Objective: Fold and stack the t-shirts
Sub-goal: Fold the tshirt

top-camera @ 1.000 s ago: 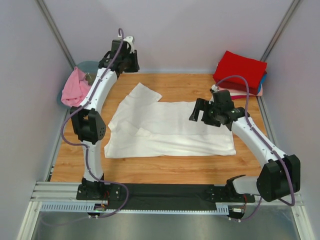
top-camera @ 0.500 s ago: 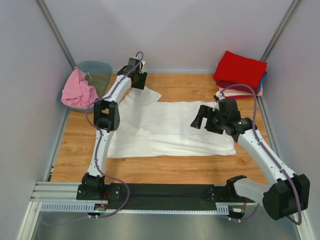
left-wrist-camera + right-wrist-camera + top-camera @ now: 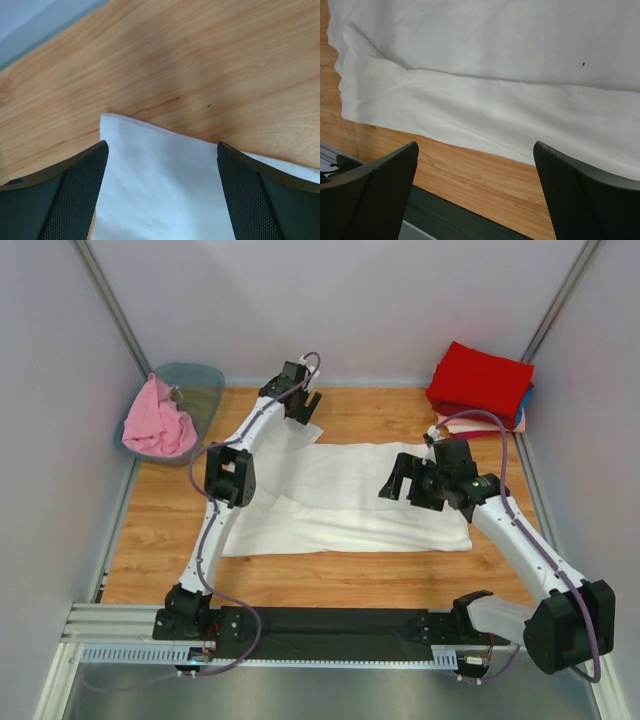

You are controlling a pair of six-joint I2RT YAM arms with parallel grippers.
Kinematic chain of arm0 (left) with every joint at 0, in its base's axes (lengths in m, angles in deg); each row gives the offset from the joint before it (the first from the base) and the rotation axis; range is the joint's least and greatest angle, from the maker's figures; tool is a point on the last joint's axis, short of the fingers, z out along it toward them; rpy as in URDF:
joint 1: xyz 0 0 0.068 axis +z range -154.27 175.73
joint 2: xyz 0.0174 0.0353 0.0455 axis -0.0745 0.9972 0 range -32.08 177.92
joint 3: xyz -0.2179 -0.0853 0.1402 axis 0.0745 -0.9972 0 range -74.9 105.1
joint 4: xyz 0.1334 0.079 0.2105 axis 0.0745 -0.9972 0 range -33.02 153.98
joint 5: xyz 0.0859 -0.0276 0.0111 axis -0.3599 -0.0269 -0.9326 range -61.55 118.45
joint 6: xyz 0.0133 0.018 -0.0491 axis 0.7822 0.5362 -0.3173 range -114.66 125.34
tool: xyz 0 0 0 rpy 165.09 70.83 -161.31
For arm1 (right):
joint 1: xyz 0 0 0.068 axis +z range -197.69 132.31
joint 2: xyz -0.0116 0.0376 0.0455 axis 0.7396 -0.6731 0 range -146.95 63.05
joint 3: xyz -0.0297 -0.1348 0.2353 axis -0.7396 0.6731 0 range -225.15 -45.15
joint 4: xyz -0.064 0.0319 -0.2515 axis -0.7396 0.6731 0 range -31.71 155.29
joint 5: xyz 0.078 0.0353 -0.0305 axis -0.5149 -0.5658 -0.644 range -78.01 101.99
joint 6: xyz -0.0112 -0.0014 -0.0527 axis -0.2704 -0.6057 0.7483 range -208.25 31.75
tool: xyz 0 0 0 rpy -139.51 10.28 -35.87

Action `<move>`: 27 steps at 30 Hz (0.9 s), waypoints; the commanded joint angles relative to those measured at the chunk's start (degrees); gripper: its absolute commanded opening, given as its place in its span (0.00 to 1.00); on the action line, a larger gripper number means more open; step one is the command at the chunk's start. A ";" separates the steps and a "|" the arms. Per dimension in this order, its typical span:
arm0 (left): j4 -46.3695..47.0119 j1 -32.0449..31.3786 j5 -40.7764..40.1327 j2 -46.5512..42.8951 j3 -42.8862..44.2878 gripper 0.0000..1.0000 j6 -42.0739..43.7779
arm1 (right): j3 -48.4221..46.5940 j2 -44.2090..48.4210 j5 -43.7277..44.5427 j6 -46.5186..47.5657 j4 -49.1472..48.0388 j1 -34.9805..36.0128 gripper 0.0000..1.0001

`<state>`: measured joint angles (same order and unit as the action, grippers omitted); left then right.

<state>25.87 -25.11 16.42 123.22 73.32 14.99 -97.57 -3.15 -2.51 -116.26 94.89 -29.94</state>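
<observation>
while left tool [image 3: 161, 147] and right tool [image 3: 475, 146] gape, the left arm [image 3: 228, 475] partly hides the white t-shirt [image 3: 340, 502].

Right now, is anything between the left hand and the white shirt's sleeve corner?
Nothing visible. The left hand is open over the white shirt at its sleeve corner, with only bare table beyond it.

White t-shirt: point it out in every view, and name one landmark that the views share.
Top external: the white t-shirt lies spread out in the middle of the picture.
Left wrist: one corner of it fills the bottom centre.
Right wrist: it covers the upper part of the picture.
Shared landmark: the wooden tabletop, which borders the shirt's edge in all three.
</observation>
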 commanded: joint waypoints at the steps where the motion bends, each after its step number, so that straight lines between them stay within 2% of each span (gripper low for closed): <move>1: -0.82 3.52 8.15 -2.64 -1.63 0.96 -5.16 | -0.05 -0.60 -1.32 0.32 -1.00 -0.09 0.98; 3: -4.24 3.61 10.26 -0.46 2.41 0.96 -5.87 | -0.13 -1.48 -1.49 0.32 -1.53 -0.09 0.98; 6: -5.65 3.61 11.51 0.70 3.56 0.91 -6.31 | -0.40 -3.14 -2.19 0.15 -2.23 -0.09 0.98; 7: -5.49 3.61 11.50 0.53 3.30 0.84 -6.66 | -0.57 -3.41 -2.37 0.06 -2.41 -0.09 0.98; 10: -5.31 3.88 11.68 0.17 2.33 0.69 -6.66 | -0.75 -4.64 -2.99 -0.29 -3.20 -0.09 0.98; 16: -6.80 3.88 17.91 0.70 3.12 0.41 -4.91 | -1.36 -6.05 -2.99 -0.29 -3.64 -0.09 0.98; 19: -8.20 3.88 19.59 0.96 3.30 0.32 -4.47 | -1.19 -6.23 -2.64 -0.29 -3.64 -0.18 0.98; 23: -10.40 3.44 20.65 1.23 3.21 0.26 -4.46 | -1.19 -5.61 -1.94 -0.20 -2.94 -0.09 0.98; 27: -10.41 3.26 19.24 1.14 2.95 0.04 -4.73 | -1.63 -4.82 -1.67 -0.03 -2.06 -0.09 0.98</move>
<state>17.48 -21.55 34.91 123.62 74.32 9.89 -97.59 -9.18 -4.59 -116.30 93.29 -29.94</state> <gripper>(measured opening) 0.080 0.981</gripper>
